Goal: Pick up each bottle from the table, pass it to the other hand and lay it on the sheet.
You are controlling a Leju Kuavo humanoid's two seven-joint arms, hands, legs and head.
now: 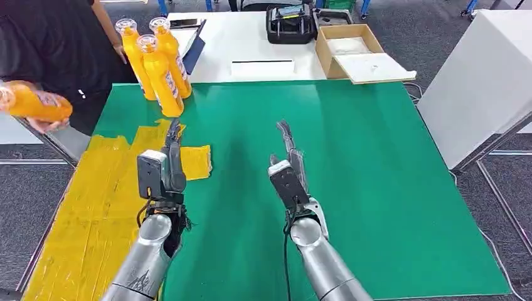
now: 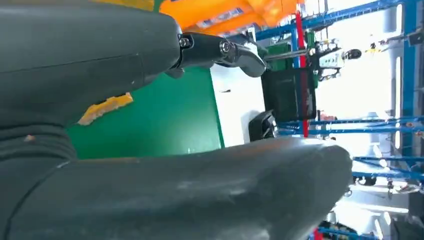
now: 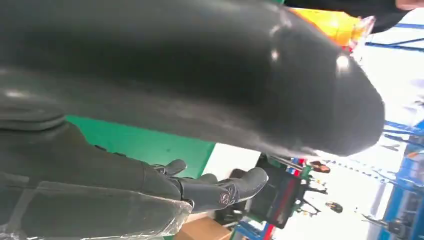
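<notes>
— Start at the fingers. What are they doing?

— The left hand (image 1: 168,164) holds nothing: its fingers (image 2: 220,50) reach straight out, apart from the thumb, with only air between. The right hand (image 1: 290,168) is the same, fingers (image 3: 220,189) stretched forward and released, palm turned toward the left hand.

— Where do the hands sit?

— Both hover over the green table (image 1: 351,163), toward its near edge. The left hand is above the inner edge of the yellow sheet (image 1: 94,207), just where a yellow flap juts onto the green. The right hand is over bare green near the middle, well apart from the left.

— And the bottles?

— Three orange bottles (image 1: 160,69) stand upright in a tight cluster at the table's far left corner, touching or nearly so, clear caps up. None lies on the sheet. A fourth bottle (image 1: 34,103) is on its side in a person's hand (image 1: 47,124), off the left edge of the table.

— The sheet itself?

— It covers the table's left side from the near edge up toward the bottles, wrinkled, stopping short of them.

— Anything further out?

— A white table (image 1: 251,44) abuts the far edge. On it are a dark case (image 1: 290,25), an open cardboard box (image 1: 348,50) and a blue clipboard (image 1: 194,50). The person in black (image 1: 44,37) stands at the far left corner.
</notes>
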